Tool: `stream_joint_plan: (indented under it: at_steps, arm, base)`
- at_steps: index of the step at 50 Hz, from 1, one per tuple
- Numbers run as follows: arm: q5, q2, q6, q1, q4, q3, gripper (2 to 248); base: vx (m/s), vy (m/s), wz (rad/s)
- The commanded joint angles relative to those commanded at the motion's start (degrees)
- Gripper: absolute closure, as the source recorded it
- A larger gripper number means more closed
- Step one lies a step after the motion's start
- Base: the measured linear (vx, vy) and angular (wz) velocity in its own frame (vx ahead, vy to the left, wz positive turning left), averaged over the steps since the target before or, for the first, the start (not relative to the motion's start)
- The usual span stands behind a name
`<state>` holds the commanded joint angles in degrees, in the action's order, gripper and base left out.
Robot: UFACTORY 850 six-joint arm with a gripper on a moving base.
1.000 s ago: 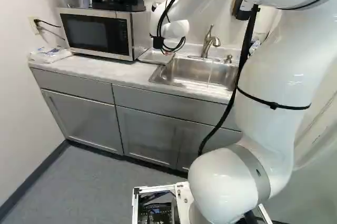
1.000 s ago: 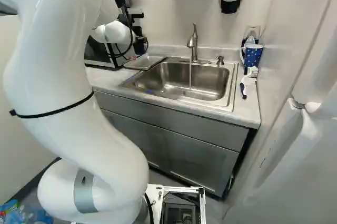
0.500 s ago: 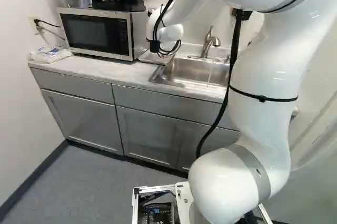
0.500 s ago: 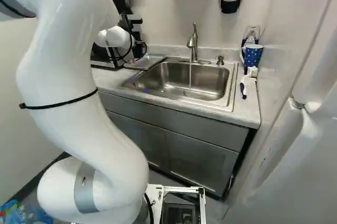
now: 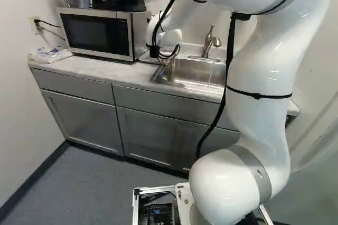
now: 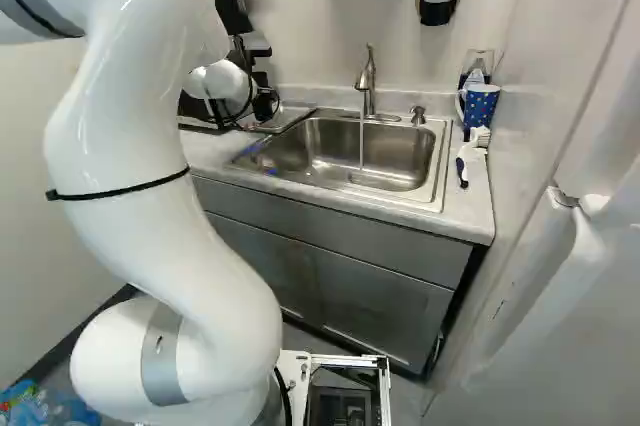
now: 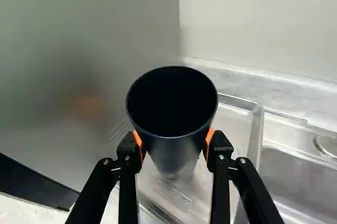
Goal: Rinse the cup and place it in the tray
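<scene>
While the wrist [image 5: 170, 37] has dipped lower, the pincer [image 7: 175, 142] clasps the cup [image 7: 176, 153].

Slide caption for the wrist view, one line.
Gripper clamped on a dark, upright cup over the metal tray beside the sink.

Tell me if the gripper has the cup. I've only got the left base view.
Observer: Yes. Wrist view: gripper shut on a dark cup, one finger each side.
Operator: Where's the cup relative to the tray?
Observer: Wrist view puts the tray behind and under it. Can't tell if they touch.
Operator: Anything on the counter past the sink's right end?
Observer: Right base view: a blue spotted mug, right of the sink.
</scene>
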<state>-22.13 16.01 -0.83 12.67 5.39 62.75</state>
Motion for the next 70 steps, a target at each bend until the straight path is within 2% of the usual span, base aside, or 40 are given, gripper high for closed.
stream_joint_plan:
  at_steps: [15, 16, 20, 21, 26, 27, 31, 32, 70]
  arm:
    - [0.0, 0.3, 0.0, 0.0, 0.0, -0.1, 126]
    - [0.0, 0.3, 0.0, 0.0, 0.0, -0.1, 109]
    - [0.0, 0.3, 0.0, 0.0, 0.0, -0.1, 109]
    - [0.0, 0.3, 0.0, 0.0, 0.0, -0.1, 76]
    - [0.0, 0.3, 0.0, 0.0, 0.0, -0.1, 76]
    - [0.0, 0.3, 0.0, 0.0, 0.0, -0.1, 41]
    - [0.0, 0.3, 0.0, 0.0, 0.0, -0.1, 41]
    - [0.0, 0.3, 0.0, 0.0, 0.0, -0.1, 6]
    - [0.0, -2.1, 0.0, 0.0, 0.0, 0.7, 3]
  base:
    - [0.000, 0.000, 0.000]
    - [0.000, 0.000, 0.000]
    - [0.000, 0.000, 0.000]
    - [0.000, 0.000, 0.000]
    - [0.000, 0.000, 0.000]
    - [0.000, 0.000, 0.000]
    - [0.000, 0.000, 0.000]
    - [0.000, 0.000, 0.000]
    - [0.000, 0.000, 0.000]
